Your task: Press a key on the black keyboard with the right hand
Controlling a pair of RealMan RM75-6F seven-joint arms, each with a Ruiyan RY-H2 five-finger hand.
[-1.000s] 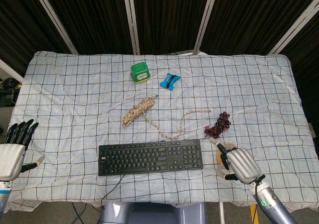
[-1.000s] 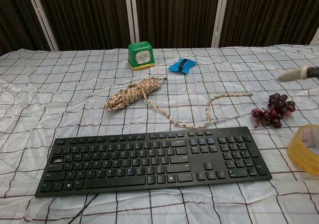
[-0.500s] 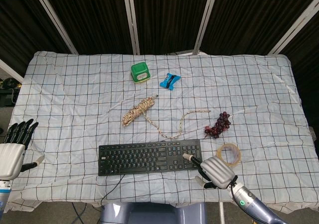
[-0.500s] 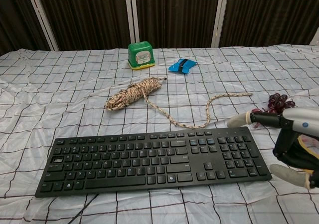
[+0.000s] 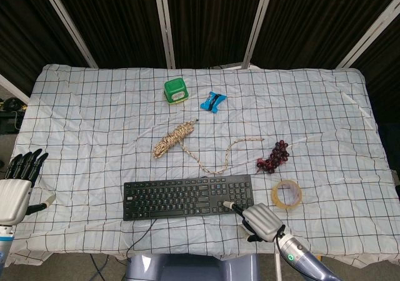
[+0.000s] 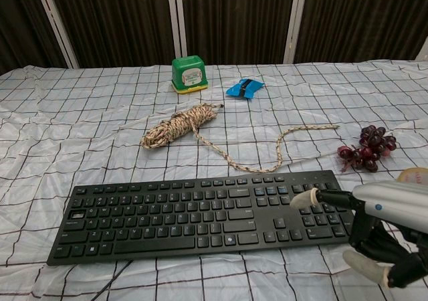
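Observation:
The black keyboard point(image 5: 187, 196) point(image 6: 207, 213) lies near the table's front edge, its cable running off the front. My right hand point(image 5: 261, 221) point(image 6: 381, 231) hovers at the keyboard's right end, one finger stretched out with its pale tip point(image 6: 302, 197) over the number-pad keys and the other fingers curled under. I cannot tell whether that tip touches a key. My left hand point(image 5: 15, 187) stays off the table's left edge, fingers straight and apart, holding nothing.
A roll of clear tape point(image 5: 287, 194) lies just right of the keyboard, dark red grapes point(image 5: 275, 156) point(image 6: 364, 148) behind it. A coiled rope point(image 5: 175, 138) point(image 6: 179, 125) trails toward the keyboard. A green box point(image 5: 175, 90) and a blue packet point(image 5: 214, 101) sit further back.
My right hand has moved left from beside the tape roll to the keyboard's right end, with one finger now extended over the number pad. The left hand has not moved.

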